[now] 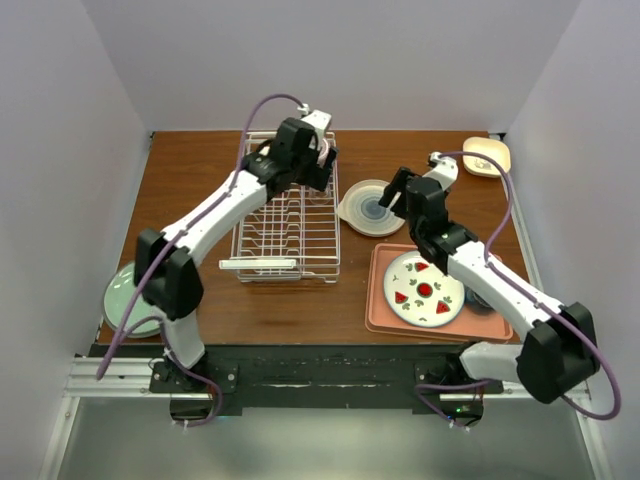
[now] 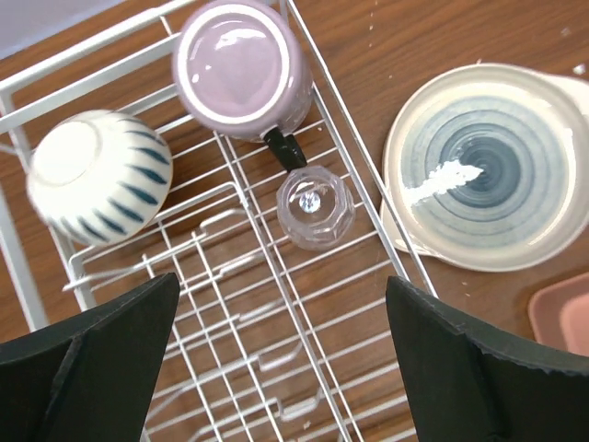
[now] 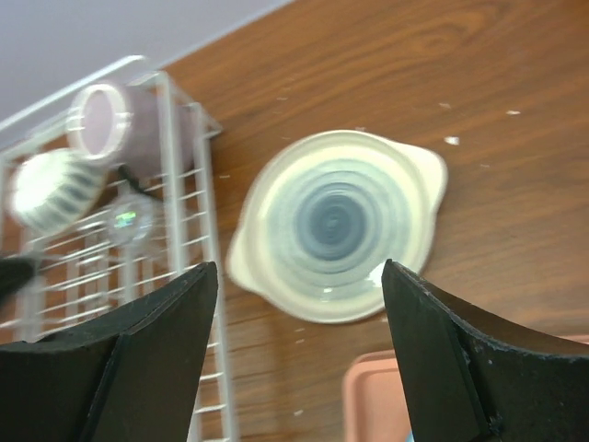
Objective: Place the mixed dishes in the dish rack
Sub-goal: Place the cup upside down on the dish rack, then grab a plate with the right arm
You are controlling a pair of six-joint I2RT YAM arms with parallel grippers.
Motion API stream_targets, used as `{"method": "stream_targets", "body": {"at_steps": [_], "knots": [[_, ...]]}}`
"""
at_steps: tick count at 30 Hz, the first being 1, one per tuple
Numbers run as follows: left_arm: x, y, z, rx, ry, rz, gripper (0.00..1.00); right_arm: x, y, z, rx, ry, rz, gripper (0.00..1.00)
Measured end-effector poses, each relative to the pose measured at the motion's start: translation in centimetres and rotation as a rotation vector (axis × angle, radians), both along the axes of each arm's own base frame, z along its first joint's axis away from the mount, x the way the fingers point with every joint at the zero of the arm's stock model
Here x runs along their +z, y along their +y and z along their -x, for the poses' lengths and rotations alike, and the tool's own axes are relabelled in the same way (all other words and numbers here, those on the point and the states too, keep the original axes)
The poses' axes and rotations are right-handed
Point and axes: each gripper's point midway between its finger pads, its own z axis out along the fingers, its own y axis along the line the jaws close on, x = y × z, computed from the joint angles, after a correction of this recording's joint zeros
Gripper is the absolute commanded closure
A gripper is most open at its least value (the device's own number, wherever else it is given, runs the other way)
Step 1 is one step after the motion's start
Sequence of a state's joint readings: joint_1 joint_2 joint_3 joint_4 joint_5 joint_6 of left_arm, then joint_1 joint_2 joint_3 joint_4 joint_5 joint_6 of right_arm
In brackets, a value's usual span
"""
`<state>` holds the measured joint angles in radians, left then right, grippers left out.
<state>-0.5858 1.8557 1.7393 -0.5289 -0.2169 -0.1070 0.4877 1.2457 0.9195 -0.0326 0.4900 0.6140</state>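
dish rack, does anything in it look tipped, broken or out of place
Nothing looks broken or spilled. The striped bowl lies tilted in the dish rack's corner with its base showing, not standing in the prongs; the purple cup and small clear glass sit next to it. A few pale specks dot the table by the rack.

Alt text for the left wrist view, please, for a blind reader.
The open left pincer hovers over the wire dish rack, which holds a purple cup, a blue-striped bowl and a clear glass. A cream, blue-ringed plate lies on the table beside it.
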Motion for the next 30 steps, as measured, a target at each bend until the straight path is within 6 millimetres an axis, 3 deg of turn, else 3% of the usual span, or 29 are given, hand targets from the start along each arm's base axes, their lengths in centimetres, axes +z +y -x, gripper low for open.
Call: {"method": "stream_targets", "body": {"at_steps": [5,9,12,15,25,30], "knots": [[2.7,2.3,2.1,0.056,-0.075,0.072,0.00,-3.8,-4.3,-1.6,-0.109,0.098,0.038,0.24],[1.5,5.1,4.1,0.139,-0.077,0.086,0.00,-7.1,-6.7,-2.0,-0.164,0.180,0.060,0.24],[0.4,6.7,5.3,0.179,-0.079,0.119,0.00,-9.1,-6.3,-2.1,-0.146,0.230,0.062,0.25],[0.8,8.3,6.2,0.220,-0.101,0.175,0.00,-10.6,-5.8,-2.2,-0.126,0.267,0.060,0.26],[7.4,11.1,8.5,0.279,-0.283,0.357,0.00,-16.4,-4.6,-2.5,-0.091,0.402,0.054,0.44],[10.4,12.3,9.8,0.306,-0.363,0.414,0.00,-18.5,-3.9,-4.3,-0.095,0.436,0.051,0.54]]}}
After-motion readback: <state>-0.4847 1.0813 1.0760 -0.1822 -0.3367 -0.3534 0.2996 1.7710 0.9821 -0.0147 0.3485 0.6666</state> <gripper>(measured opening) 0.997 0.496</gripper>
